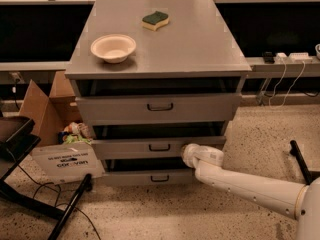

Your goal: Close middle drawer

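Observation:
The middle drawer (130,148) is a grey drawer with a wide, low front panel and a small dark loop handle (159,147). It sticks out a little from the grey cabinet (200,49), with a dark gap above it. My gripper (189,154) is at the end of the white arm (250,189), which comes in from the lower right. The gripper is against the right part of the middle drawer's front, just right of the handle.
The top drawer (200,109), with a taller front, and the bottom drawer (130,178) also stick out. A white bowl (113,47) and a green-yellow sponge (155,20) lie on the cabinet top. A cardboard box (55,134) and a black stand (30,184) are on the left.

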